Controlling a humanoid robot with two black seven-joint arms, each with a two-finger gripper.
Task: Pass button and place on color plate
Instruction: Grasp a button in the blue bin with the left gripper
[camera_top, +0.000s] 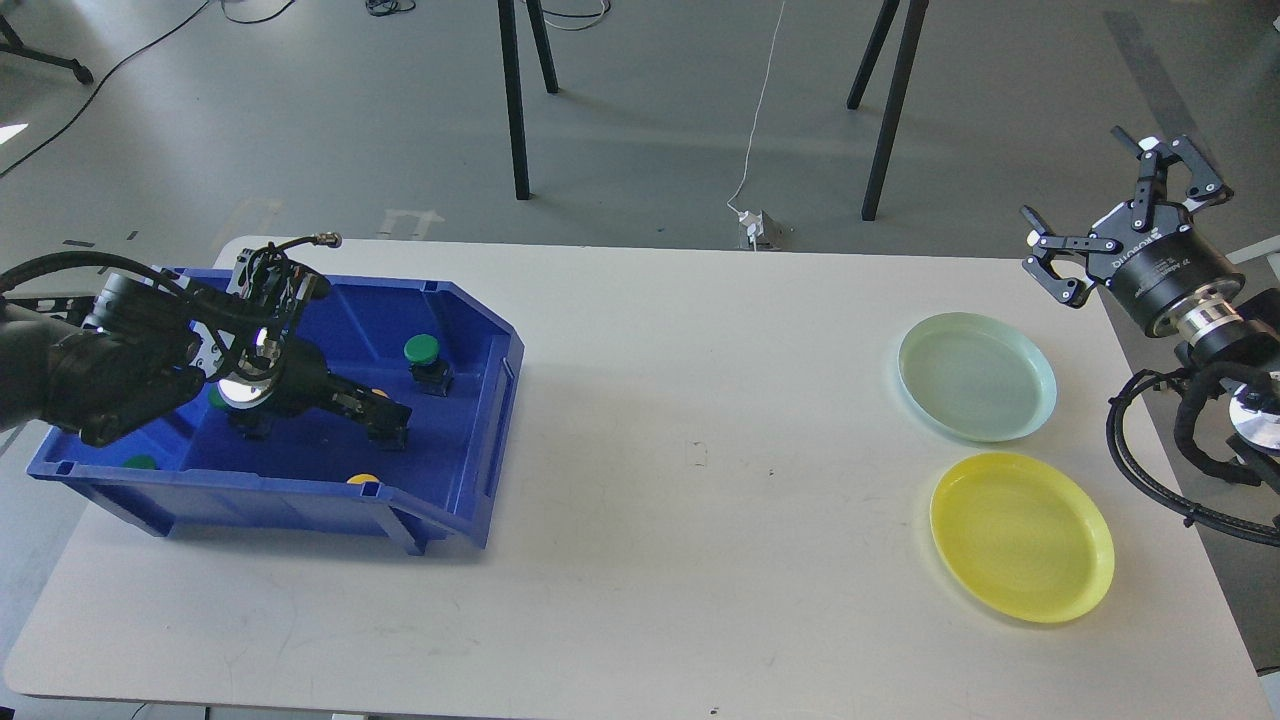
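Observation:
A blue bin (470, 470) at the table's left holds several buttons. A green button (421, 350) stands on a black base at the back. A yellow button (362, 480) lies by the front wall and a green one (140, 462) at the front left. My left gripper (386, 418) reaches down into the bin, right by another yellow button (377, 394). Its dark fingers cannot be told apart. My right gripper (1076, 174) is open and empty, held in the air beyond the table's far right corner. A pale green plate (977, 377) and a yellow plate (1021, 536) lie at the right.
The white table (680, 420) stretches between the bin and the plates. Black stand legs (515, 110) and a white cable (760, 110) are on the floor behind it. My right arm's cables (1150, 470) hang past the right edge.

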